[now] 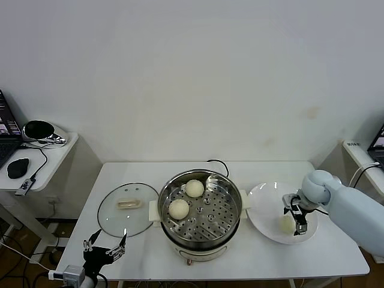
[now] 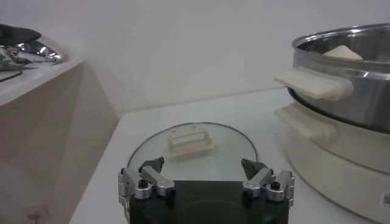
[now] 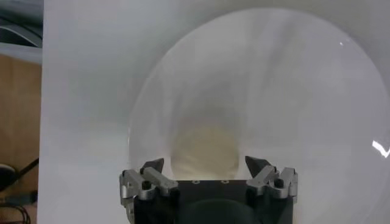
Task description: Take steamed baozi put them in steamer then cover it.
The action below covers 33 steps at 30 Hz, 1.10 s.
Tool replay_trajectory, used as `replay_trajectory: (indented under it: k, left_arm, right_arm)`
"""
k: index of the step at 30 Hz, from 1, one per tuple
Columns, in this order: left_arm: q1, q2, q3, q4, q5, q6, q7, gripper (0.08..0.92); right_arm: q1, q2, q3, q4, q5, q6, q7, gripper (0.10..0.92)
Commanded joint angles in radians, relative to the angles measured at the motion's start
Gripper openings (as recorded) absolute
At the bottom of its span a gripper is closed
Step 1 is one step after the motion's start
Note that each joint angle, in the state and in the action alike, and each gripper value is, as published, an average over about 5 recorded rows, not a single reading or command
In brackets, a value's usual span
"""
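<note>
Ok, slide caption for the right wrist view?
Right end effector open, straddling a baozi on the white plate.

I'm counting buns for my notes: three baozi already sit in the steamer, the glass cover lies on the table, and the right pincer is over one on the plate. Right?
Not quite: the head view shows two baozi in the steamer, not three. The cover lies on the table, and the right pincer is over the bun on the plate.

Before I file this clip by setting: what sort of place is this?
Likely a lab or office set up for a kitchen task: a plain white table against a bare wall, an electric steamer, and a side desk with a computer mouse.
</note>
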<state>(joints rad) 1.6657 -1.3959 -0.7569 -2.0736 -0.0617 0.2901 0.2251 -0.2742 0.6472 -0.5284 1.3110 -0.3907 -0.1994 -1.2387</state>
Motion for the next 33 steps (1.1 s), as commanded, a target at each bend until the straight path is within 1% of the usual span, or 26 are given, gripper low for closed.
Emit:
replay_trajectory:
  k: [1,9,13,19,23,27,29,33]
  left_arm:
    - [0.002,-0.001,0.001,0.000,0.001,-0.001,-0.001,0.823]
    - [-0.001,-0.002,0.003,0.001,0.002,-0.001,-0.001,0.823]
    - [-0.008,-0.005,0.009,0.002,0.004,-0.001,-0.001,0.823]
    - [-0.027,-0.016,0.007,-0.001,0.005,-0.002,-0.007,0.823]
    - [-0.026,-0.012,-0.009,-0.014,0.015,0.015,-0.022,0.823]
    - [-0.022,-0.010,-0.031,-0.022,0.021,0.049,-0.042,0.823]
    - [-0.018,-0.009,-0.040,-0.023,0.020,0.051,-0.050,0.823]
    - [-0.009,-0.008,-0.053,-0.034,0.021,0.052,-0.063,0.823]
  right_arm:
    - [-0.003,0.005,0.003,-0.004,-0.004,-0.002,0.004,0.747]
    - [0.007,-0.013,0.005,0.005,0.010,-0.015,-0.001,0.576]
    - [0.087,-0.036,-0.059,0.032,0.081,-0.037,0.004,0.561]
    - [0.435,-0.053,-0.277,0.114,0.266,-0.058,-0.039,0.560]
    - [0.638,0.007,-0.364,0.126,0.348,-0.045,-0.082,0.560]
    - [0.791,0.100,-0.425,0.123,0.425,-0.027,-0.111,0.560]
    - [0.849,0.160,-0.441,0.102,0.484,0.014,-0.128,0.560]
    - [0.891,0.272,-0.455,0.022,0.619,0.266,-0.156,0.560]
